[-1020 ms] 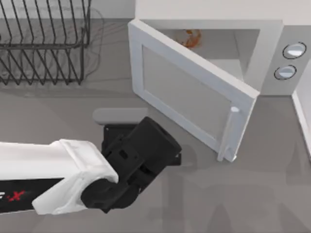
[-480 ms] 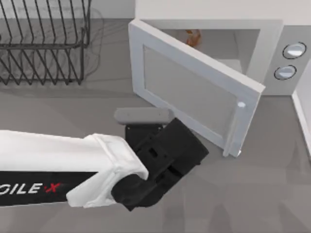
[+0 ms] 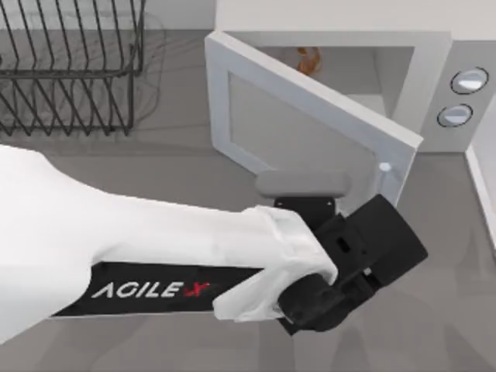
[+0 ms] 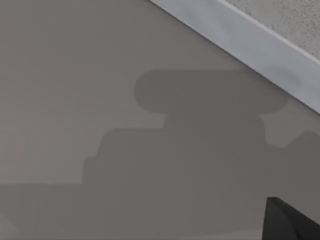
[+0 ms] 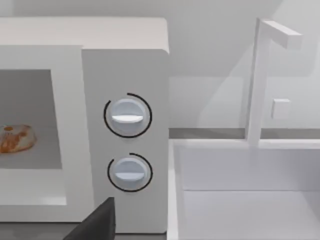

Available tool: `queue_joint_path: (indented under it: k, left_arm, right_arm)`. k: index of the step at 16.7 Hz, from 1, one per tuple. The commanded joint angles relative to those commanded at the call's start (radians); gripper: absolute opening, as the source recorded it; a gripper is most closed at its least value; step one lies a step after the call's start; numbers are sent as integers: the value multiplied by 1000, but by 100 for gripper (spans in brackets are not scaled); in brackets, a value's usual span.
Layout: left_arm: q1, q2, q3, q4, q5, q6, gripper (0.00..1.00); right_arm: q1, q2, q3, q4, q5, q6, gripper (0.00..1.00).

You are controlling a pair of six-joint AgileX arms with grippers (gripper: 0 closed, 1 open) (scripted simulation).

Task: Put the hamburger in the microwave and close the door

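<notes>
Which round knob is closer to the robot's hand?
The lower knob on the microwave panel. It sits nearer the left hand than the upper knob, which lies farther back.

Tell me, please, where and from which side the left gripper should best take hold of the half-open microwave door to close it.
Probably the bar handle at the door's free edge, farthest from the hinge, so leverage is greatest. Come from the table side, the door's outer face, near the left arm's wrist. The bar stands on posts, leaving a gap for fingers. The hamburger is already inside the microwave.

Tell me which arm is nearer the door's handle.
Left. The left gripper sits just in front of the door by its handle; the right arm is parked beyond the microwave's knob side.
</notes>
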Motion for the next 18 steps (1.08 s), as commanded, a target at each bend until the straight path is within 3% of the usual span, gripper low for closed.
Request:
queue_joint_path:
  k: [6, 14, 18]
  left_arm:
    - [-5, 29, 33, -30, -6, -16, 0]
    - [-79, 272, 451, -210, -32, -101, 0]
    - [-103, 328, 514, -261, -36, -125, 0]
  right_arm:
    - [0, 0, 0, 0, 0, 0, 100]
    - [0, 0, 0, 0, 0, 0, 100]
    - [0, 0, 0, 0, 0, 0, 100]
